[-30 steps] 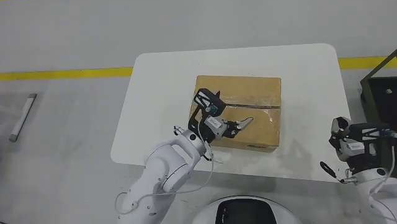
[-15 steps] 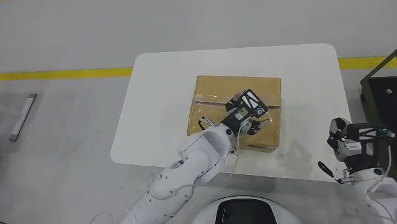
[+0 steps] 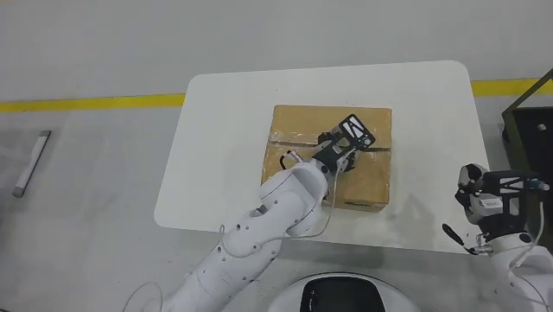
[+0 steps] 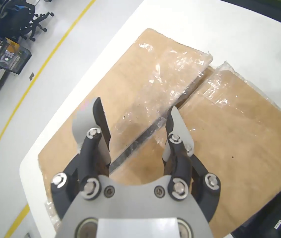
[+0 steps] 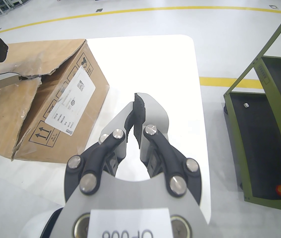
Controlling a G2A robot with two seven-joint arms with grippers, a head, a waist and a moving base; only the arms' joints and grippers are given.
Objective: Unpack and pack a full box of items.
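Left gripper [image 4: 136, 110] shifts from box [image 4: 229, 125] edge to centre; jaws apart, seam [image 4: 130, 147] between them. Box unopened. Right gripper [image 5: 136, 107] pressed together, well apart.

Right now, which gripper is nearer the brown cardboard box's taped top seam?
Left. The left gripper is open over the brown cardboard box, astride its seam. The right gripper is shut, beyond the box's right side.

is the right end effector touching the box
No, the right end effector is shut, with bare table between it and the box.
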